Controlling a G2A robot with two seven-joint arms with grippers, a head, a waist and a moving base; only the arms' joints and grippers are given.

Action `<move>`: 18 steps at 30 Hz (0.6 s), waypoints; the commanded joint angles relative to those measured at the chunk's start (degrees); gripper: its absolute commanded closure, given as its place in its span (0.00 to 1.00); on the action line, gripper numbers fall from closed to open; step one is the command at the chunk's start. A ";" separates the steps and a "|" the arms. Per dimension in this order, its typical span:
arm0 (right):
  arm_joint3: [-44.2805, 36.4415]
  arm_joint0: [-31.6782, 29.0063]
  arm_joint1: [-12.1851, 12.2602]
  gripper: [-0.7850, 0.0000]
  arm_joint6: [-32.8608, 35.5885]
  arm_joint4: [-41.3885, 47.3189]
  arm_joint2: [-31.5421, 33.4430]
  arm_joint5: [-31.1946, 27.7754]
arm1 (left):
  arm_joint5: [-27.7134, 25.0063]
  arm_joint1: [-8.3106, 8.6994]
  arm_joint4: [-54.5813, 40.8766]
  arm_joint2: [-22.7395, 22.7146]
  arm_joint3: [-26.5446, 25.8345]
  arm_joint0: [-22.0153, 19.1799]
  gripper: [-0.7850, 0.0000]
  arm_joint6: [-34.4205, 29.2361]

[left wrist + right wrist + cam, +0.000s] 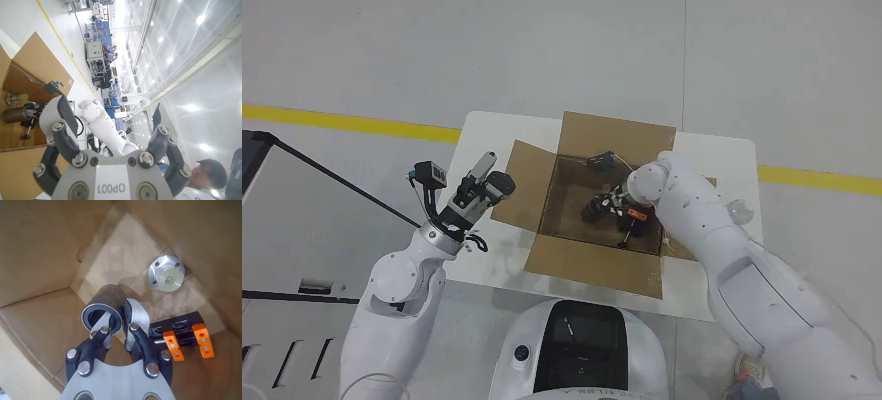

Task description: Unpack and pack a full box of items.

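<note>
The dark metal cylinder [105, 302] sits inside the cardboard box [614, 132], around its middle. The right claw [119, 311] is pinched on the cylinder's wall, one finger in the bore and the other outside. Near it on the box floor lie a silver flange [166, 275] and a black bracket [179, 323] with orange blocks. The box stands mid-tabletop [712, 160]. At the box's 9 o'clock, outside it, the left claw [109, 103] gapes wide, holding nothing.

the right arm [692, 215] covers part of the box [569, 198] floor from above.
</note>
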 commanded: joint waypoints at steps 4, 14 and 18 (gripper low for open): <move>-7.11 -1.84 4.05 1.00 -2.67 0.17 4.24 -5.92 | 0.00 0.00 0.00 0.00 0.00 0.00 0.00 0.00; -65.23 -33.55 17.08 1.00 4.63 -6.31 28.83 -0.04 | 0.00 0.00 0.00 0.00 0.00 0.00 0.00 0.00; -78.25 -44.99 19.17 1.00 4.49 -5.86 38.18 1.27 | 0.00 0.00 0.00 0.00 0.00 0.00 0.00 0.00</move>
